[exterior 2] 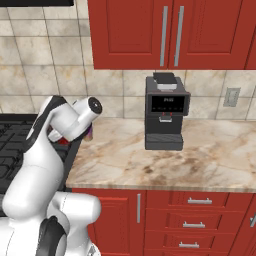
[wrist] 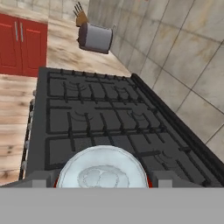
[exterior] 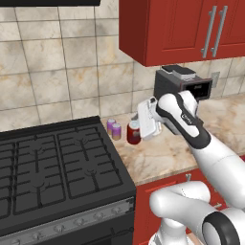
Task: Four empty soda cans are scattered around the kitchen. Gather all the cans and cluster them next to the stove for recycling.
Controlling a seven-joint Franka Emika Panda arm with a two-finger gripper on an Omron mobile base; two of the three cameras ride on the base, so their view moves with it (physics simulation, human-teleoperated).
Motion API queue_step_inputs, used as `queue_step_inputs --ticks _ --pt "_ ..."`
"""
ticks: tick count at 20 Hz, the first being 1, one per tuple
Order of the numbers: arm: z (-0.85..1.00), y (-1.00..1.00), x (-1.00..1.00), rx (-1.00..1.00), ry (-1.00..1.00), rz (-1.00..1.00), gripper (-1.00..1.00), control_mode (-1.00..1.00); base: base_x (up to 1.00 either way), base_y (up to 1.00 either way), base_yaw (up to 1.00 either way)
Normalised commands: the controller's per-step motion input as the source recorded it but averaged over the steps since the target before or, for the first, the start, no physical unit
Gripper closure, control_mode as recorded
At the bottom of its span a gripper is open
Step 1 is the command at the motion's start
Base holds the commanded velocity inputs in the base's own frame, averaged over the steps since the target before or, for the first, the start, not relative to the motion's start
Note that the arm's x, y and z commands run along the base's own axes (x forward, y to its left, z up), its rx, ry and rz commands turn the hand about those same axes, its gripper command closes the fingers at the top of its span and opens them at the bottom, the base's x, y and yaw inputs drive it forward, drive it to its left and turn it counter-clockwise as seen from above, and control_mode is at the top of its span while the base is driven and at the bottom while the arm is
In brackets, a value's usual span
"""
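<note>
Stove (exterior: 52,167) edge sits just left of the counter (exterior: 167,153) strip where two purple cans (exterior: 114,128) already stand; the hand (exterior: 143,125) looks clamped on the red can (exterior: 133,132), near them; a careless release or sideways nudge could topple the pair

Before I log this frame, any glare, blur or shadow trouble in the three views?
Left base view: even flat light, sharp; the red can and two purple cans read clearly beside the stove. Right base view: sharp, soft shadow under the coffee machine. Hand view: the can top looms large and bright, distant toaster slightly soft; no glare.
</note>
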Motion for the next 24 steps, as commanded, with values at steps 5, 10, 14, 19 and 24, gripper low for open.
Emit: queue_step_inputs --ticks 5,10,14,19,24 --pt "-0.30 -0.20 0.10 0.00 0.10 -0.06 1.00 -1.00 0.00 0.00 0.00" --pt "-0.31 -0.10 0.20 0.00 0.01 -0.02 1.00 -1.00 0.00 0.00 0.00" --pt "-0.33 -0.06 0.19 0.00 0.00 0.00 1.00 -1.00 0.00 0.00 0.00" --pt "-0.31 -0.08 0.18 0.00 0.00 0.00 1.00 -1.00 0.00 0.00 0.00" --pt "-0.28 -0.06 0.23 0.00 0.01 0.00 1.00 -1.00 0.00 0.00 0.00"
